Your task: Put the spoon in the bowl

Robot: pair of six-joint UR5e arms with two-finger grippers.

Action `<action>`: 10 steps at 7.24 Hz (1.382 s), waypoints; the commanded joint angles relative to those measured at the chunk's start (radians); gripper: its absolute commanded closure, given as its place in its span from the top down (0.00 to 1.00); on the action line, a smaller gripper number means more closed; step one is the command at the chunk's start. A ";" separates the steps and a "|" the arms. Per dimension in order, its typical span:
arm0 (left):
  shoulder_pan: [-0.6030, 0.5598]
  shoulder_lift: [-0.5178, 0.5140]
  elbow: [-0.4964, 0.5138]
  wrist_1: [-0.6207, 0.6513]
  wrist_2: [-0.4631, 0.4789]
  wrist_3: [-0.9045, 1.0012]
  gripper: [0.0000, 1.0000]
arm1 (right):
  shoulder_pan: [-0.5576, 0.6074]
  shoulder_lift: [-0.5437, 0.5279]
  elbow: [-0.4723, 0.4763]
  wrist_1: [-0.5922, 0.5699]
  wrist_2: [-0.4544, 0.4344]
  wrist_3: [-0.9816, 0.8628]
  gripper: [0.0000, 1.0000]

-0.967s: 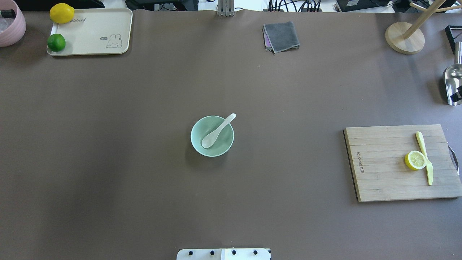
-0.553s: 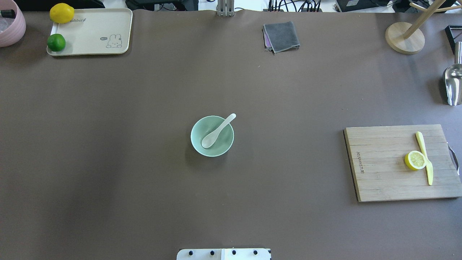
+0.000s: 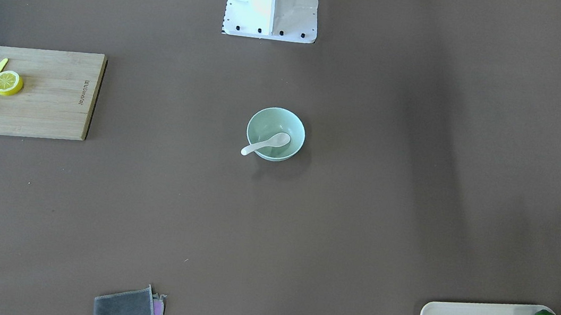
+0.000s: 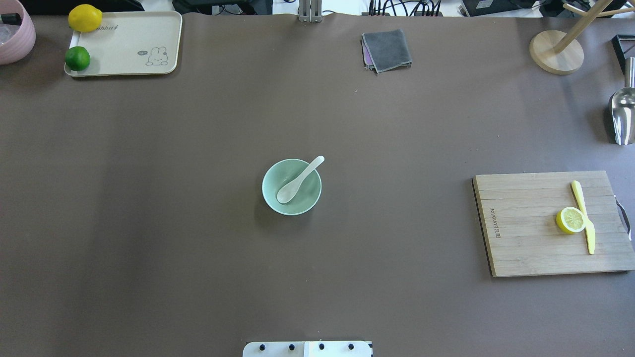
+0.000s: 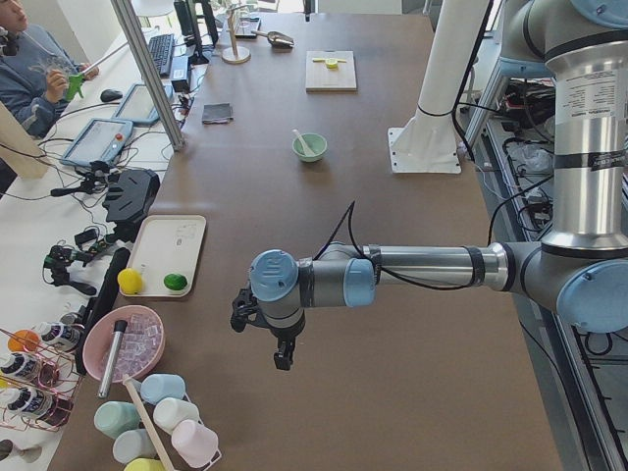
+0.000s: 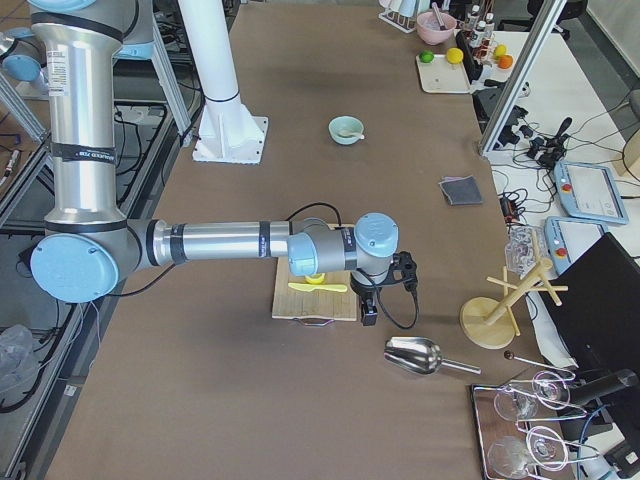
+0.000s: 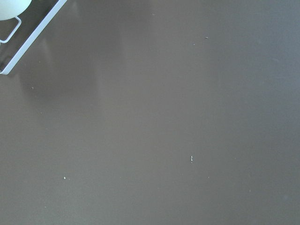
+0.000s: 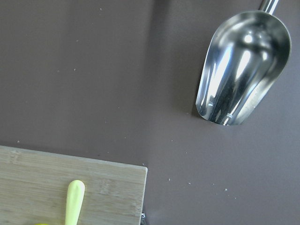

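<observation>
The white spoon (image 4: pixel 297 182) lies in the pale green bowl (image 4: pixel 269 196) at the table's middle, scoop inside and handle resting over the far right rim. Both show in the front view too, the spoon (image 3: pixel 266 144) in the bowl (image 3: pixel 264 115). No gripper touches them. My left gripper (image 5: pixel 282 359) shows only in the exterior left view, hanging over bare table far from the bowl. My right gripper (image 6: pixel 368 314) shows only in the exterior right view, by the cutting board's outer edge. I cannot tell whether either is open or shut.
A wooden cutting board (image 4: pixel 526 228) with a lemon half (image 4: pixel 570 219) and a yellow-green knife (image 4: pixel 584 218) lies at the right. A metal scoop (image 4: pixel 622 116), a wooden stand (image 4: pixel 555 52), a grey cloth (image 4: pixel 387 49) and a tray (image 4: pixel 129 44) with a lemon and a lime sit along the far side.
A dark part of my right gripper that showed over the metal scoop at the overhead view's right edge has left that view. The spoon and the bowl have not moved.
</observation>
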State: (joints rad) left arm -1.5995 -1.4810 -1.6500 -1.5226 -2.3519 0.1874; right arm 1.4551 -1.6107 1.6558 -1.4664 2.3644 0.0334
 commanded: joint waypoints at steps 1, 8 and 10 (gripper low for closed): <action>0.001 -0.010 -0.005 -0.002 0.003 -0.005 0.98 | 0.048 -0.041 0.009 0.006 0.042 -0.001 1.00; 0.001 -0.002 -0.030 0.004 -0.001 -0.002 0.98 | 0.050 -0.029 0.010 0.009 0.022 0.011 1.00; 0.001 0.001 -0.057 0.009 -0.006 -0.002 0.98 | 0.050 -0.032 0.010 0.009 0.024 0.008 1.00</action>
State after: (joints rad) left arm -1.5996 -1.4822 -1.6878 -1.5175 -2.3553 0.1853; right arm 1.5048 -1.6417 1.6658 -1.4573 2.3886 0.0427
